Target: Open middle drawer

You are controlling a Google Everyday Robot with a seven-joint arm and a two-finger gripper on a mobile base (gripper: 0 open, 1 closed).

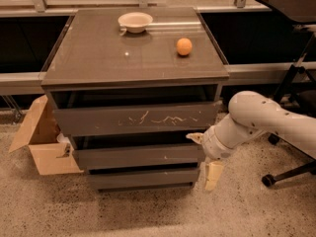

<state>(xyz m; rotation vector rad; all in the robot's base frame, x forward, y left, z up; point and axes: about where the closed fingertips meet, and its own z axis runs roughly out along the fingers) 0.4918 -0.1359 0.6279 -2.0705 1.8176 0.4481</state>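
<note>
The middle drawer (133,156) is the plain dark grey-brown front with a few tiny white specks, second from the top in the cabinet. It sits pushed in, below the top drawer front with long white scratches (136,118). My gripper (204,157) is at the right end of the middle drawer front, by the cabinet's right front corner. It is open. One cream finger (194,137) points at the drawer's upper right edge and the other finger (213,176) hangs lower, beside the bottom drawer (143,177).
A white bowl (135,21) and an orange (184,46) rest on the cabinet top (98,58). An open cardboard box (42,142) stands on the floor at the left. An office chair base (291,167) is at the right.
</note>
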